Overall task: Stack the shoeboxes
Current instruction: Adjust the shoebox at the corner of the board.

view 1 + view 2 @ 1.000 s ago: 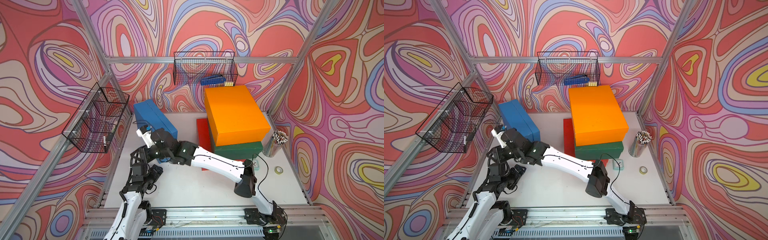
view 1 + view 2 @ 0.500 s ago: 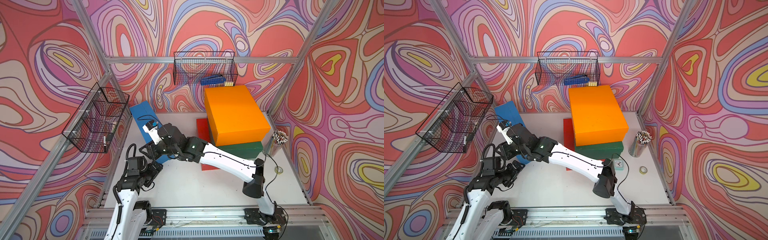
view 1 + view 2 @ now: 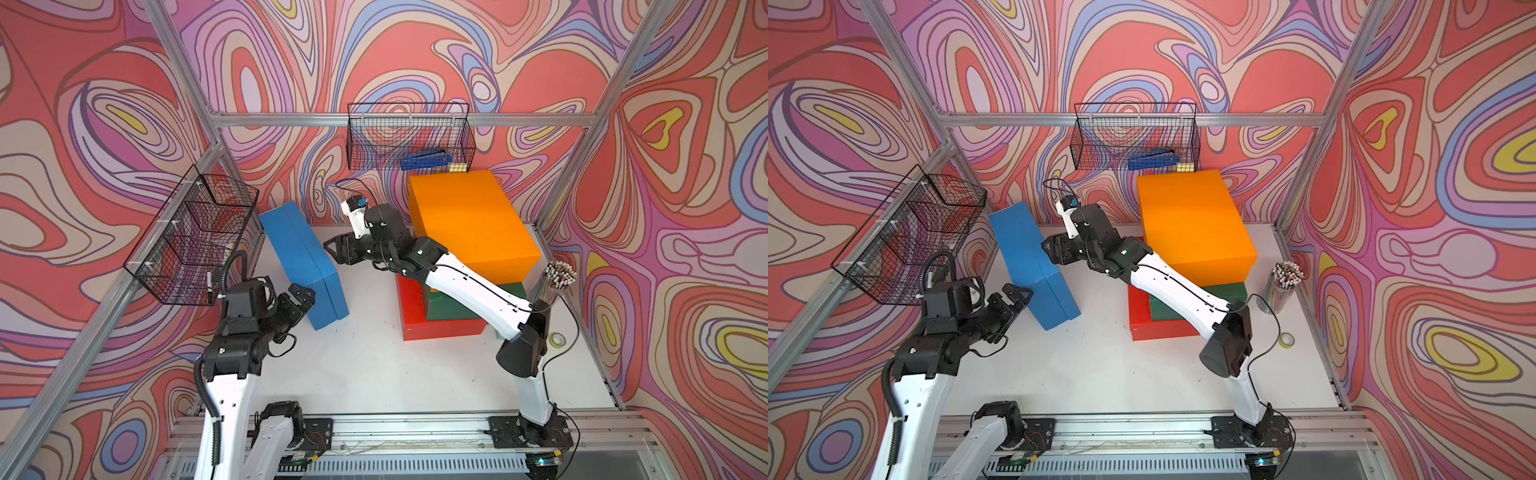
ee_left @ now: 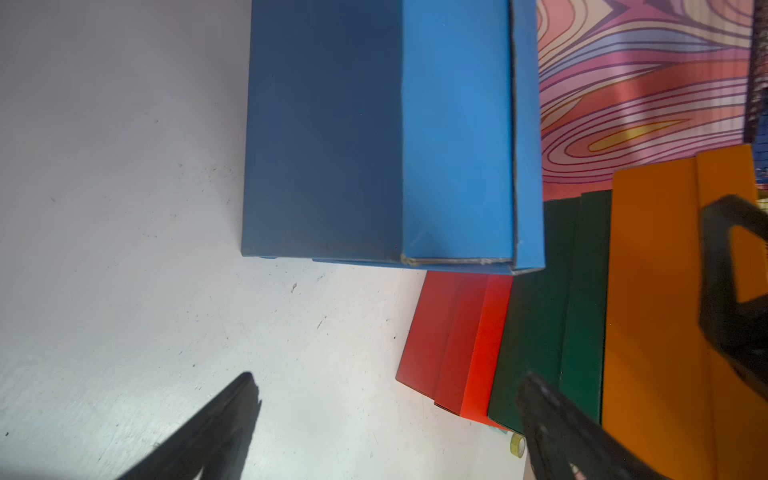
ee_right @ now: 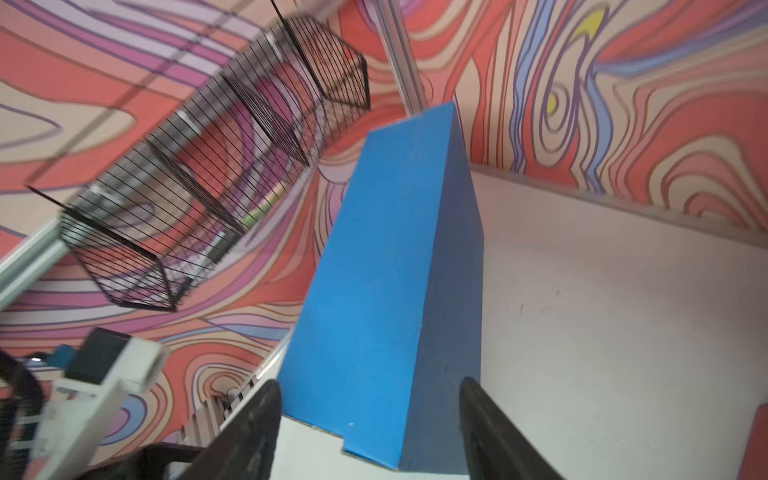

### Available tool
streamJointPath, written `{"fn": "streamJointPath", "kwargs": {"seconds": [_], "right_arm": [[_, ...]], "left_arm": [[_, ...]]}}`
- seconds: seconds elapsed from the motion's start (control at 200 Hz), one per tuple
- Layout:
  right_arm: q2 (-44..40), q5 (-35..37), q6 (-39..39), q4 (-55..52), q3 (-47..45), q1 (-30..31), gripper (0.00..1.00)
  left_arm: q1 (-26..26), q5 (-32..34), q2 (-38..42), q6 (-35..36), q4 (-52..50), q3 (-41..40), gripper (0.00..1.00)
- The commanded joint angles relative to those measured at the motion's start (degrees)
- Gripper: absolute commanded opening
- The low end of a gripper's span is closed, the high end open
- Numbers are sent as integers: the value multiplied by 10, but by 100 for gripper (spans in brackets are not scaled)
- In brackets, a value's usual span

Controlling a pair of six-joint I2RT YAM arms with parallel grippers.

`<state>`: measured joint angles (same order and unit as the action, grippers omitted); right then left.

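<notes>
Status: blue shoebox [image 3: 299, 257] is standing on one long side on the table [image 3: 374, 365], not lying flat, and it sits between my two grippers.

Left gripper [image 3: 300, 296]: fingers spread wide with nothing between them. In the left wrist view the gripper [image 4: 386, 380] faces the blue shoebox [image 4: 374, 145], which is straight ahead of the tips. A strip of bare table shows between them, so no contact.

Right gripper [image 3: 332, 251]: fingers apart. In the right wrist view the gripper [image 5: 368, 386] has the near end of the blue shoebox [image 5: 382, 270] framed between its two fingers. I cannot tell whether either finger touches the cardboard. I see no grip.

The other three shoeboxes are stacked behind the right gripper, partly under its forearm. The red shoebox [image 3: 411, 303] is at the bottom, the green shoebox [image 3: 449, 309] is on top of it, and the orange shoebox [image 3: 469, 224] is on top, skewed and overhanging. The stack is well apart from the left gripper.

One wire basket [image 3: 191, 241] hangs on the side wall above the left gripper's wrist. A pencil cup [image 3: 555, 278] stands just beyond the stack, far from both grippers.
</notes>
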<state>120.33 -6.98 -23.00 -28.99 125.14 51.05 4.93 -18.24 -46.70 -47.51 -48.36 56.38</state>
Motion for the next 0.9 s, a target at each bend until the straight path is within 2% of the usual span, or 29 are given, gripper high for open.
{"fn": "streamJointPath", "kwargs": {"seconds": [0.0,0.13,0.265,0.356,0.491,0.591,0.701,0.896], "right_arm": [[29,-12,-7,-21,23,6,72],[66,-9,-14,-33,51,4,76],[85,-53,-35,-15,50,4,76],[79,-93,-61,15,23,4,71],[46,-137,-100,73,-35,4,61],[24,-169,-122,101,-58,4,52],[-1,-189,-141,121,-78,6,49],[-47,-179,-142,125,-102,21,48]], "left_arm": [[0,19,-28,8,17,8,99],[0,42,-55,19,21,19,99],[-1,59,-67,29,30,17,100],[0,42,-75,23,56,1,98],[0,-19,-94,-4,98,-29,95],[-9,-29,-79,-25,123,-57,93],[-28,-26,-59,-39,132,-73,93],[-76,-24,-49,-68,166,-93,92]]}}
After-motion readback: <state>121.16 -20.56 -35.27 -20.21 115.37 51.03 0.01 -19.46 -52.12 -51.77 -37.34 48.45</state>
